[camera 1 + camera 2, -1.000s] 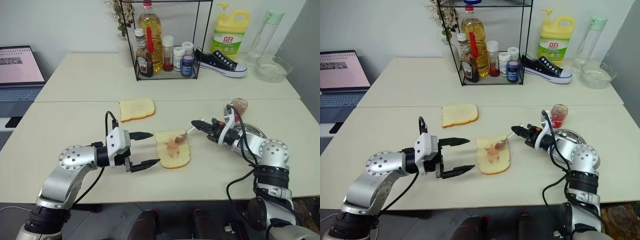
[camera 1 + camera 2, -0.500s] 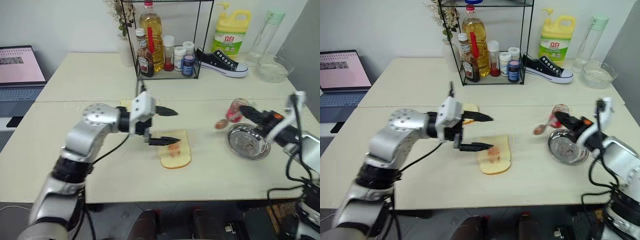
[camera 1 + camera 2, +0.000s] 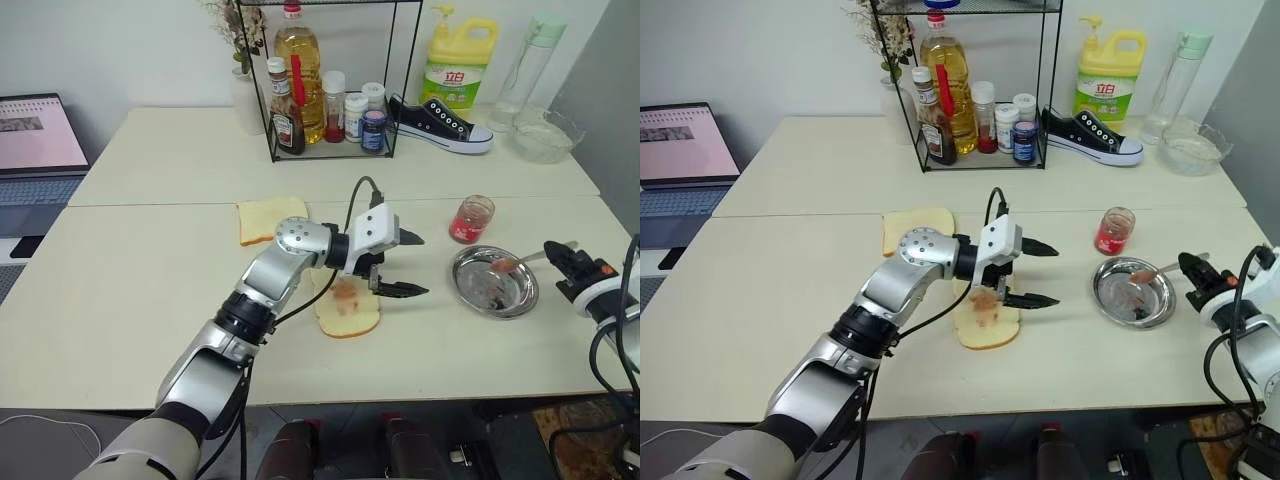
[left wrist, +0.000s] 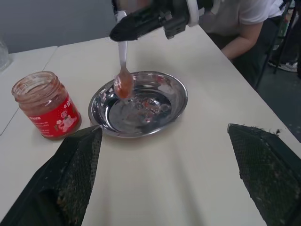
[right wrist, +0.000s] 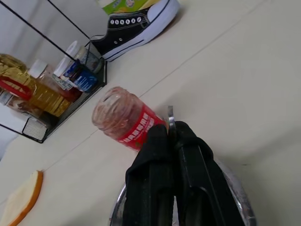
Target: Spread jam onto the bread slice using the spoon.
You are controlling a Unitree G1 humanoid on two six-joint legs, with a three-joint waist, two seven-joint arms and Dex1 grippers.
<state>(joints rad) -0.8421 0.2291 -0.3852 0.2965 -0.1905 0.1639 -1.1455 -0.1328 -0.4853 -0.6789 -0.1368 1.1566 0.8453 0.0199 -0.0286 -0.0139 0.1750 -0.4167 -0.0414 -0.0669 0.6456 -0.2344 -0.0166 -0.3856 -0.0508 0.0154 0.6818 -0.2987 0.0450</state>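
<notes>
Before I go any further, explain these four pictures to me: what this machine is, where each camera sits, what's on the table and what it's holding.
This is a humanoid robot with two arms, each ending in a two-fingered black gripper. The two wide pictures come from cameras in its head, looking down over a table. The other two come from cameras on its wrists, looking along the fingers.

The left gripper is open and empty, above the bread slice, which has a smear of jam. The right gripper is shut on the spoon, its reddened bowl over a steel dish. Beside the dish stands an open jam jar. A second slice of bread lies further back, before a wire rack of bottles.
</notes>
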